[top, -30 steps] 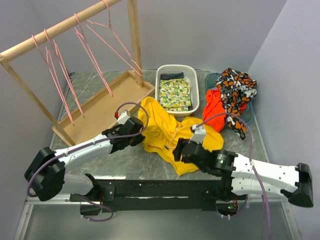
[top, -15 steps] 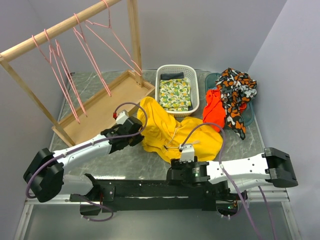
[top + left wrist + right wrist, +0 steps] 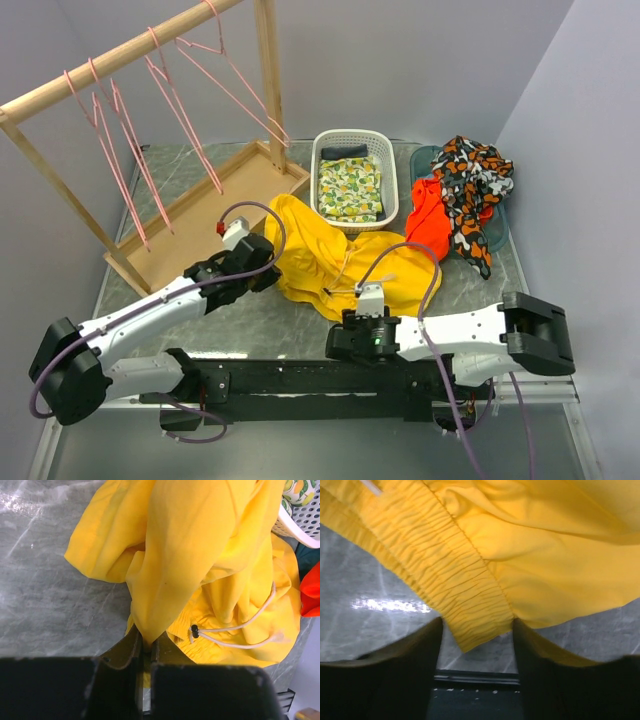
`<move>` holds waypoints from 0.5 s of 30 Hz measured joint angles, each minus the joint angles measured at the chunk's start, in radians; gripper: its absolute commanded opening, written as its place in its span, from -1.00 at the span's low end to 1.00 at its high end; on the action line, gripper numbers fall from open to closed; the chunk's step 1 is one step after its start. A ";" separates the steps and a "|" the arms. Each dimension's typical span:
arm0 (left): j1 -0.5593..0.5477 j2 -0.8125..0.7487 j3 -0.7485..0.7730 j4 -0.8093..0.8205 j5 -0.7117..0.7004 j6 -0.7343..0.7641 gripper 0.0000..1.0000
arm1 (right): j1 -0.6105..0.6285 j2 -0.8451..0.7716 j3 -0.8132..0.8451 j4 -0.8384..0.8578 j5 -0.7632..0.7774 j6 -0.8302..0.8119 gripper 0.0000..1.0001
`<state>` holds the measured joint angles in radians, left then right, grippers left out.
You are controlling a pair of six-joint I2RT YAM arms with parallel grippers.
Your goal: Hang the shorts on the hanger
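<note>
The yellow shorts (image 3: 335,262) lie bunched on the marble table in front of the basket. My left gripper (image 3: 268,272) is shut on a fold of the shorts (image 3: 190,545) at their left side; the white drawstring (image 3: 235,632) shows beside it. My right gripper (image 3: 352,322) is open at the near edge of the shorts, and the gathered waistband (image 3: 455,595) hangs between its fingers (image 3: 415,650). Several pink wire hangers (image 3: 185,120) hang on the wooden rail at the back left.
A wooden rack (image 3: 120,55) with a flat base board (image 3: 205,215) stands at the left. A white basket (image 3: 352,185) holds folded patterned cloth. An orange-red cloth (image 3: 432,222) and a black-white-orange cloth (image 3: 472,180) lie at the right.
My right arm has come down at the near middle of the table, its gripper now under the waistband. My left gripper has lifted slightly back and left with the fold.
</note>
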<state>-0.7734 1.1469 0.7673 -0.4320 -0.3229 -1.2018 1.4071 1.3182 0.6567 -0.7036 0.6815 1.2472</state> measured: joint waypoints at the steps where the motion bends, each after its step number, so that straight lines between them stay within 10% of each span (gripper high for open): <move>1: 0.000 -0.005 0.000 -0.004 0.000 0.005 -0.98 | 0.000 0.014 0.000 0.001 0.000 0.000 0.40; 15: 0.000 -0.100 0.000 -0.052 0.013 0.075 -0.98 | -0.002 -0.042 0.016 -0.097 0.083 0.084 -1.00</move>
<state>-0.7734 1.0473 0.7673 -0.4839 -0.3099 -1.1271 1.4055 1.2766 0.6731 -0.8009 0.7643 1.3315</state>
